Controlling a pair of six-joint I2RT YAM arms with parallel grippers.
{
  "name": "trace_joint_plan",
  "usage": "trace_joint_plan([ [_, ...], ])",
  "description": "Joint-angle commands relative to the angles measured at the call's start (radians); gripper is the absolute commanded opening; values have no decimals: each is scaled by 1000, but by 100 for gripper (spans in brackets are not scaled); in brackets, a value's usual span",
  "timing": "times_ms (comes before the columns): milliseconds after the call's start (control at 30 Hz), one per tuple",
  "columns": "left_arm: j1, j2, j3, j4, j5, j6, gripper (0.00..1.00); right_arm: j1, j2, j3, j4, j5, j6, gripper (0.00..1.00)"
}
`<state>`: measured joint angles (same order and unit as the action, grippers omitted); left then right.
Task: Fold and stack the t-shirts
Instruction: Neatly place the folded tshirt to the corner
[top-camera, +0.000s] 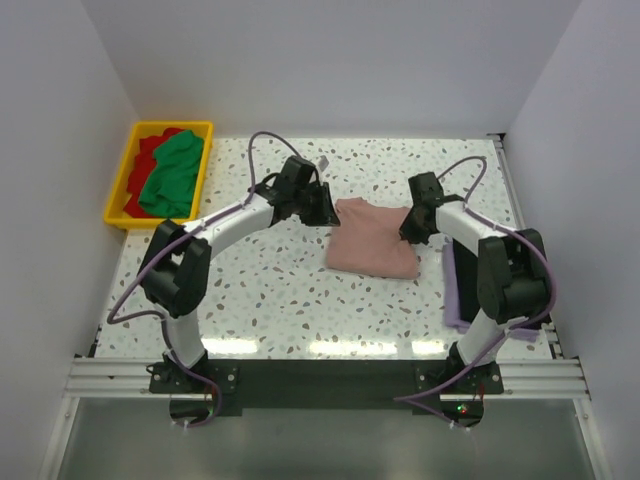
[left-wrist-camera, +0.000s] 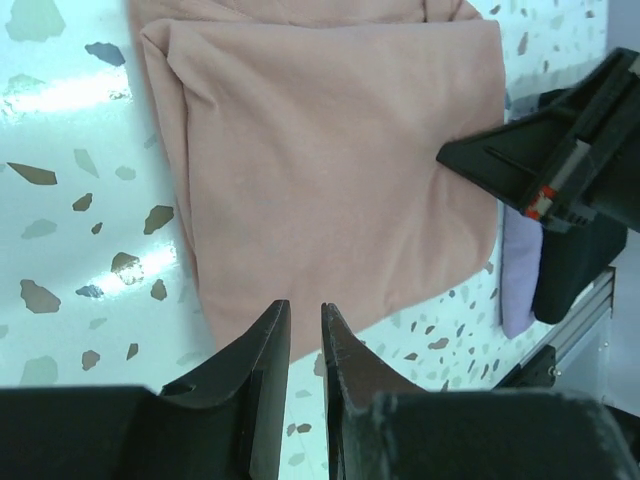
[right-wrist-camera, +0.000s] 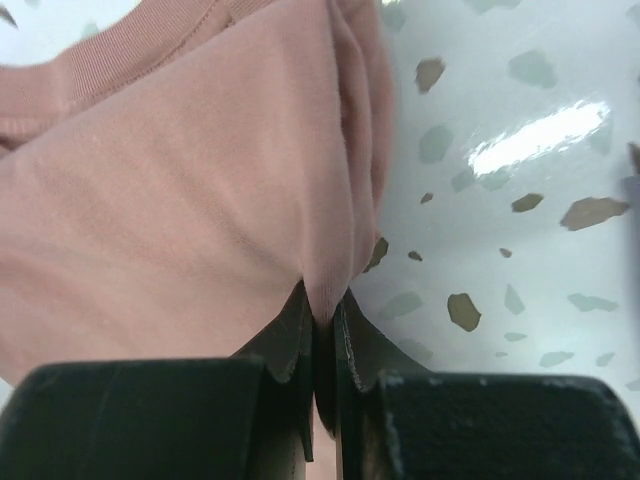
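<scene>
folded dusty-pink cotton t-shirt (top-camera: 372, 245) lies flat mid-table, ribbed collar showing. right gripper (right-wrist-camera: 320, 303) is clamped on its edge; left gripper (left-wrist-camera: 305, 308) sits at the opposite edge, a slit apart. glossy speckled white terrazzo table (top-camera: 270, 290), yellow plastic bin (top-camera: 118, 190) far left, plain white walls (top-camera: 300, 60).

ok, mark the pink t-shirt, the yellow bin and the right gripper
pink t-shirt (top-camera: 372, 240): top external view, middle of the folded cloth.
yellow bin (top-camera: 119, 178): top external view, left rim.
right gripper (right-wrist-camera: 322, 308): right wrist view, between fingertips pinching the shirt.
</scene>
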<state>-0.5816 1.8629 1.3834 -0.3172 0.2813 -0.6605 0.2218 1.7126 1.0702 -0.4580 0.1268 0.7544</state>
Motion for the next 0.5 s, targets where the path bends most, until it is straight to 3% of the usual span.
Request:
trace_joint_plan([
  [0, 14, -71, 28, -13, 39, 33, 24, -6, 36, 137, -175, 181, 74, 0],
  [300, 23, -73, 60, -45, 56, 47, 24, -90, 275, 670, -646, 401, 184, 0],
  [467, 26, -71, 69, -52, 65, 52, 24, -160, 309, 829, -824, 454, 255, 0],
])
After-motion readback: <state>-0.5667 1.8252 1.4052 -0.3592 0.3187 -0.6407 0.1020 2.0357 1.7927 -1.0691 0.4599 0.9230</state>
